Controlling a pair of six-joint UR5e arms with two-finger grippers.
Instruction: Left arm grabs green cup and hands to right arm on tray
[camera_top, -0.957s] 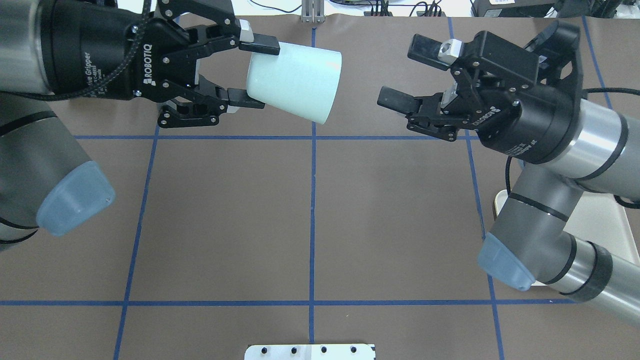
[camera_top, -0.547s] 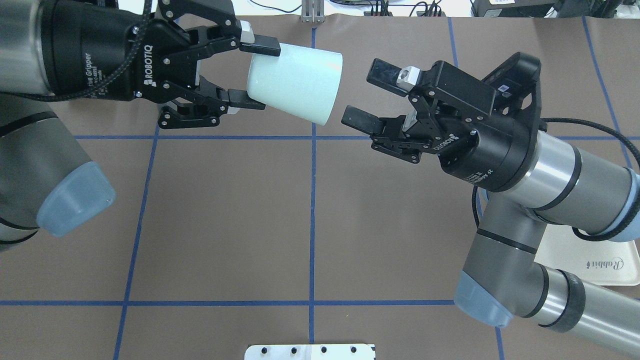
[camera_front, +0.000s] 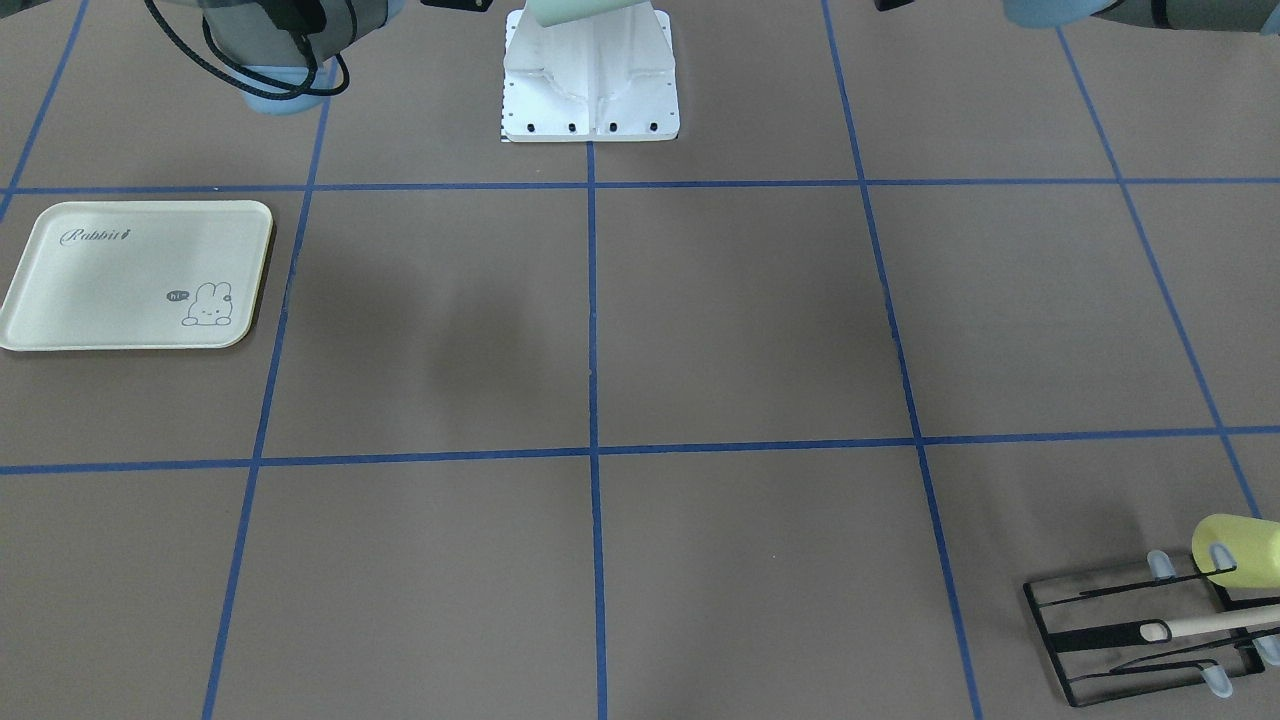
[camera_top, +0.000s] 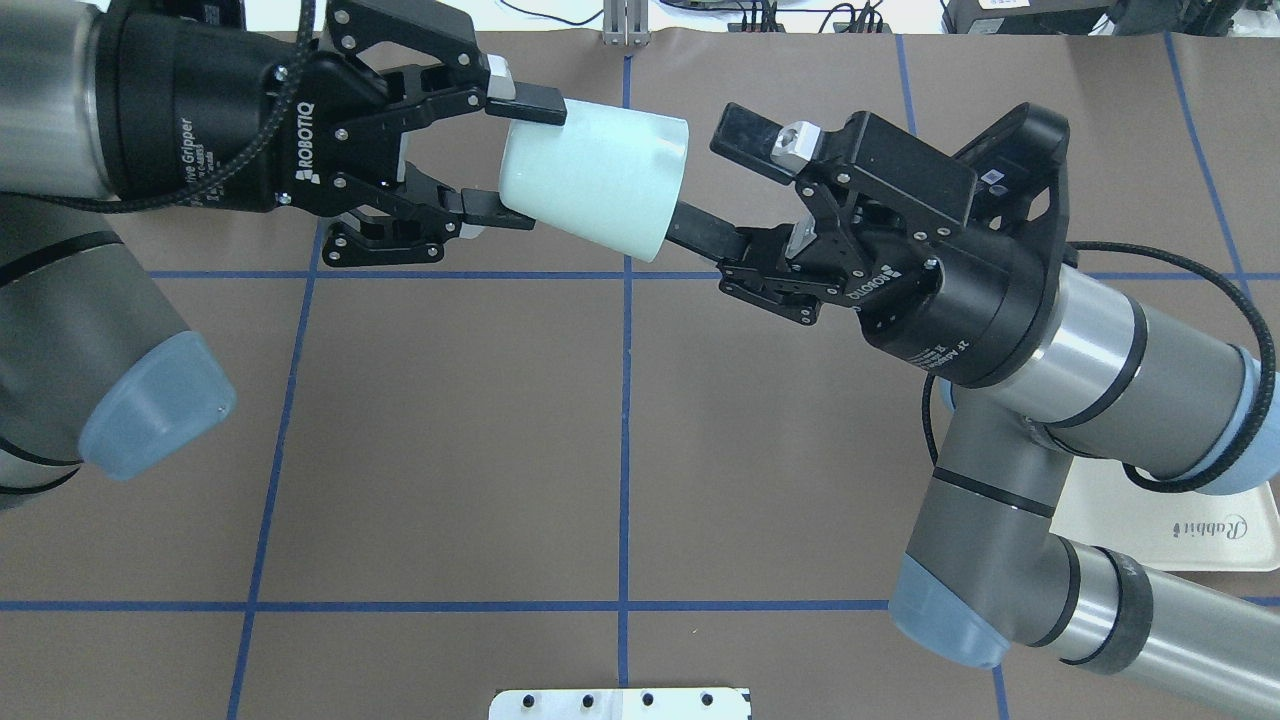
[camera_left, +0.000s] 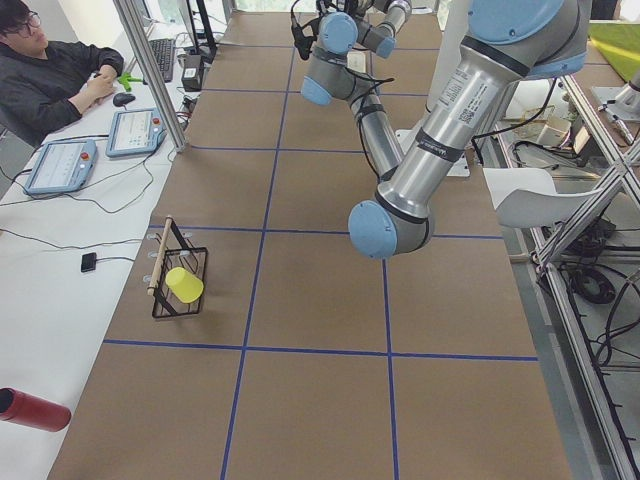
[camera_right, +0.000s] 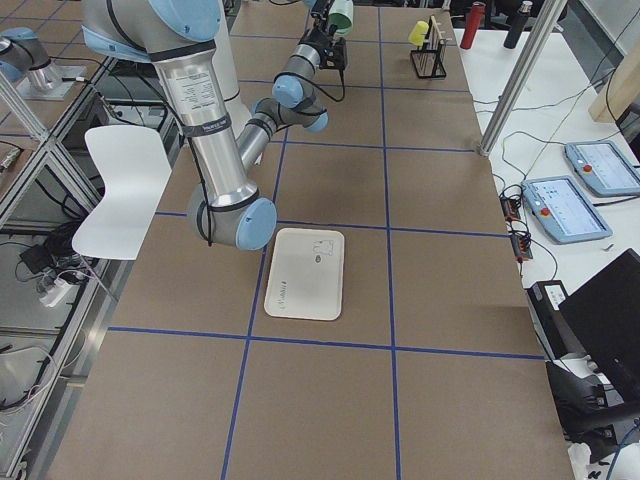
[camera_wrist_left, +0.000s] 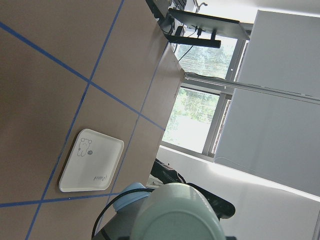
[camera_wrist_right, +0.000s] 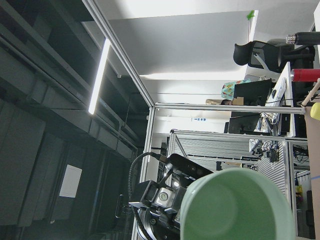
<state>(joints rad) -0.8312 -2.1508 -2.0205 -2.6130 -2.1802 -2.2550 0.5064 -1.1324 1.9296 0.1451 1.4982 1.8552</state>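
Note:
My left gripper is shut on the base end of the green cup and holds it on its side high above the table, mouth toward the right arm. My right gripper is open at the cup's mouth. Its upper finger stands just right of the rim and its lower fingertip is hidden behind the rim. The right wrist view looks into the cup's darker green inside. The left wrist view shows its base. The cream tray lies empty on the table, partly under the right arm in the overhead view.
A black wire rack with a yellow cup and a wooden stick stands at the table's far corner on my left side. The white base mount sits between the arms. An operator sits beside the table.
My right gripper has moved left, from well apart from the cup to its mouth, still open. My left gripper has stayed almost still with the cup.

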